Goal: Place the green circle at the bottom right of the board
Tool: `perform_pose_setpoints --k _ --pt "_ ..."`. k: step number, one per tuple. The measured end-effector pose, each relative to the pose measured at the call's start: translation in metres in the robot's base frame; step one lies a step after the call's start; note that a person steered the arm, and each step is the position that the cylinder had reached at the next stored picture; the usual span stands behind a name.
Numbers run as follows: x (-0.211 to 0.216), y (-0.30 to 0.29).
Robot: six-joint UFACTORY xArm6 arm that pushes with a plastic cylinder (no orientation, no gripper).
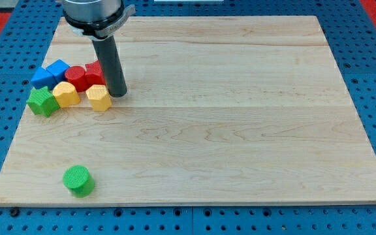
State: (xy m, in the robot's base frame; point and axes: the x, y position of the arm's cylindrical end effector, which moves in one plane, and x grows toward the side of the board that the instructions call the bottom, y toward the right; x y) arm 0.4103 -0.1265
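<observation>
1. Eight blocks are sitting on the wooden surface (240, 130), and seven of them are bunching up near the view's left edge.
2. That bunch is holding two blue blocks (51, 73), a red cylinder (76, 77), another red block (94, 72), a green star-ish block (42, 102), and two yellow blocks (66, 94) (98, 97).
3. The green circle (78, 181) is sitting alone near the view's bottom left corner, well apart from the bunch.
4. My tip (117, 93) is resting just right of the yellow block on the right of the bunch, looking like it's touching it, and far from the green circle.
5. No jaws on this end effector, just a plain rod, so it's pinching nothing.
</observation>
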Motion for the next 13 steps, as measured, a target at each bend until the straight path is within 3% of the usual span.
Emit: perform_pose_setpoints --k 1,3,4,5,6,7,9,10,13 --pt "0.008 0.008" --pt "0.073 0.019" --pt "0.079 -0.043" --pt "0.122 -0.097" --pt "0.179 -0.125" --pt "0.208 -0.098" --pt "0.159 0.003" --pt "0.18 0.039" --pt "0.175 -0.001"
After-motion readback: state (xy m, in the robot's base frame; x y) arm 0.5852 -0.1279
